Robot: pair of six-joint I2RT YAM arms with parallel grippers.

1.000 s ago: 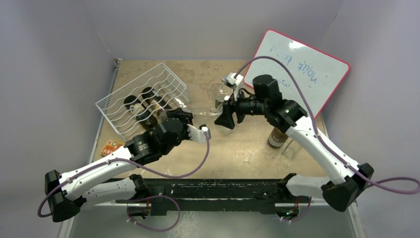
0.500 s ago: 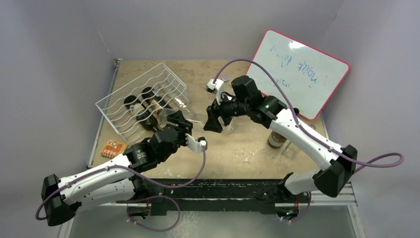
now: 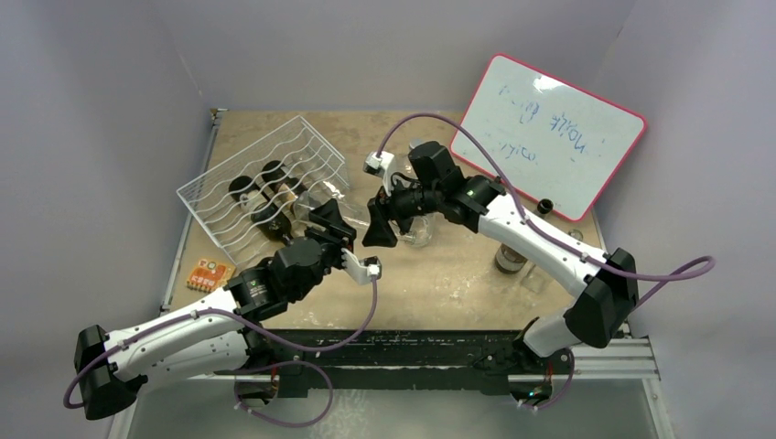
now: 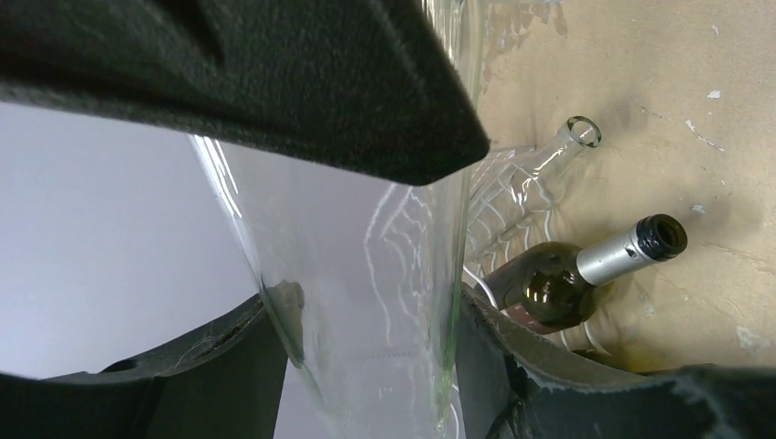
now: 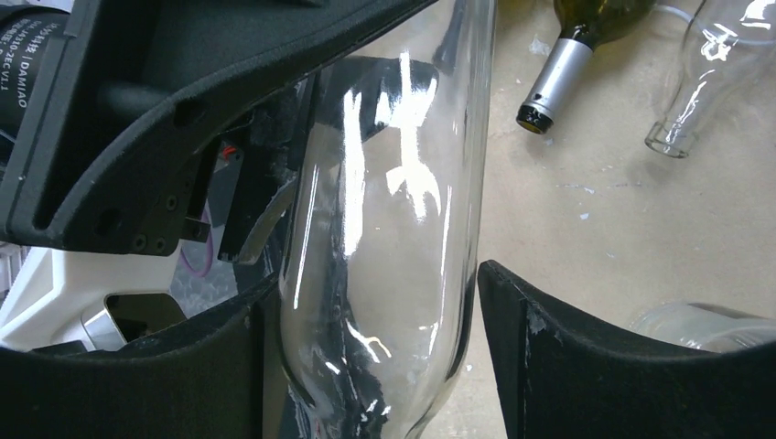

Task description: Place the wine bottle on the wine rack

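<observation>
A clear, empty glass wine bottle (image 4: 366, 210) hangs in the air between both grippers, right of the white wire wine rack (image 3: 229, 197). My left gripper (image 4: 366, 311) is shut on it, both fingers pressed against the glass. My right gripper (image 5: 380, 283) is shut on the same bottle (image 5: 384, 229), with both fingers against the glass. In the top view the left gripper (image 3: 331, 219) and right gripper (image 3: 377, 224) meet tip to tip and hide most of the bottle. The rack holds dark bottles (image 3: 245, 189) and a clear one (image 3: 316, 197).
A dark bottle with a silver foil neck (image 4: 631, 247) and a clear bottle neck (image 4: 578, 135) stick out of the rack's near side. A brown bottle (image 3: 512, 256) and a glass (image 3: 540, 272) stand at right. A whiteboard (image 3: 549, 128) leans at the back right. An orange card (image 3: 209, 273) lies at left.
My right arm has swung left carrying the clear bottle to the left gripper. The left gripper now clamps the bottle, and the right jaws still hold it too.
</observation>
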